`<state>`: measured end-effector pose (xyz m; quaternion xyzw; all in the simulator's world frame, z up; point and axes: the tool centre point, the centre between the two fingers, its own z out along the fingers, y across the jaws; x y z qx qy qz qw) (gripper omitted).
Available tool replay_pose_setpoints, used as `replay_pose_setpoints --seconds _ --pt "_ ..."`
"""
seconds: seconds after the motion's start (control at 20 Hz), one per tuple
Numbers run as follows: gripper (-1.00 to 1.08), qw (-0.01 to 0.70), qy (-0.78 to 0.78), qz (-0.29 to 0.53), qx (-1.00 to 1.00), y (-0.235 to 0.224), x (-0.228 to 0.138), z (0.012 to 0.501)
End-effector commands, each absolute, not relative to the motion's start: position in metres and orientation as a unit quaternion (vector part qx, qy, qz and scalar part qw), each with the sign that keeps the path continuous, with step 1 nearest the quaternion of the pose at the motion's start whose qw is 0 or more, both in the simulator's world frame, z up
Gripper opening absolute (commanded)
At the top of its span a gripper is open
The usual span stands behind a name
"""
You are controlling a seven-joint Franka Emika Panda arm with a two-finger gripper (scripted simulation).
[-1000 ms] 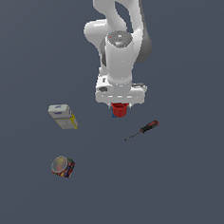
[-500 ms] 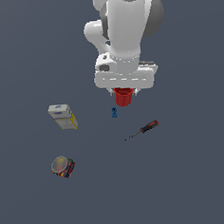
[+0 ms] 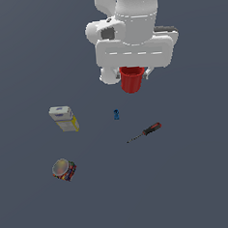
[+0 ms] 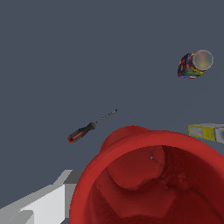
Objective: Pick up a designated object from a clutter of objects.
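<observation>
The red cup (image 3: 131, 79) hangs from my gripper (image 3: 132, 73), lifted well above the grey floor, showing below the white hand. In the wrist view the cup (image 4: 148, 179) fills the lower right of the picture close up, its open rim toward the camera. The gripper is shut on the cup; its fingers show at either side of the cup. On the floor below lie the screwdriver (image 3: 145, 132), the white-and-yellow box (image 3: 64, 119), the multicoloured can (image 3: 64, 169) and the tiny blue piece (image 3: 116, 114).
The screwdriver (image 4: 89, 128), the can (image 4: 194, 64) and an end of the box (image 4: 206, 131) show in the wrist view on the plain grey floor. The items lie well apart from one another.
The arm has risen with the red cup in its grip, lifting it clear of the floor. The blue piece, earlier partly hidden behind the cup, now shows fully. The other items have not moved.
</observation>
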<state>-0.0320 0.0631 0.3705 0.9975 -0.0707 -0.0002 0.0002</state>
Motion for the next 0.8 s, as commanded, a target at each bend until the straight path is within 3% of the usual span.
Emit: replay_pose_setpoints --seconds 0.0,0.75 --pt "-1.00 0.000 -0.071 0.000 0.997 0.066 -0.028 0.393" --pt "-1.00 0.000 -0.071 0.000 0.997 0.075 -0.013 0.455"
